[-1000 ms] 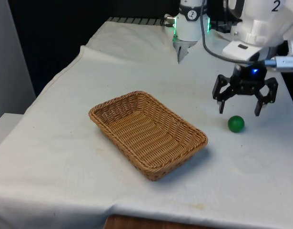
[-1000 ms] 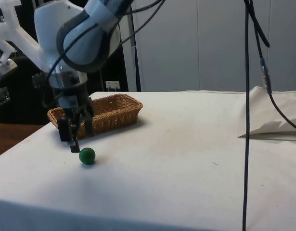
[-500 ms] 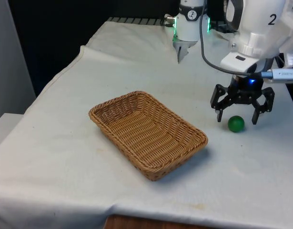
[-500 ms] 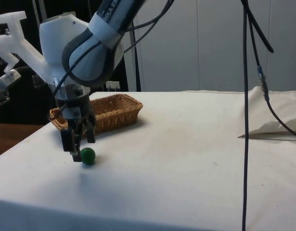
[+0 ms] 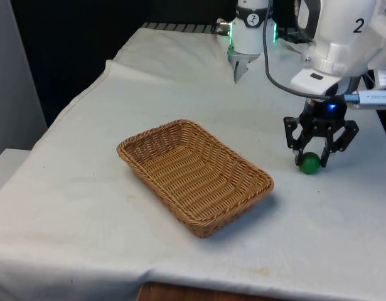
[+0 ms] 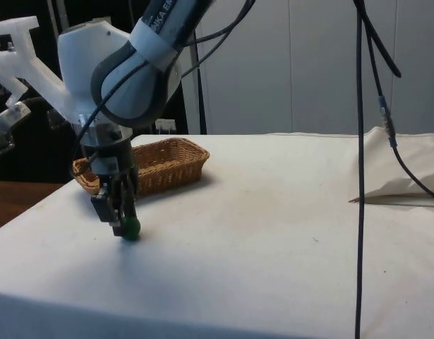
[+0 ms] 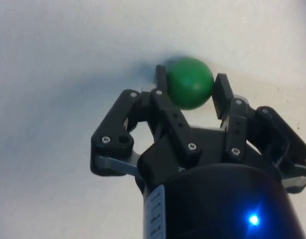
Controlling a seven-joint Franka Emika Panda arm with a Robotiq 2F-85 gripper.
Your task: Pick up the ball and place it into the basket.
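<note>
Gripper (image 5: 311,158) low over the table (image 5: 180,251), fingers (image 7: 162,82) clenched on the green ball (image 5: 309,164), right of the basket (image 5: 194,175) in the front view. Ball seems light, smooth, roll-prone; grip across its middle.

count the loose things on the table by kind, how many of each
ball: 1 (green, on the cloth between the end effector fingers)
basket: 1 (brown wicker)
total: 2
</note>
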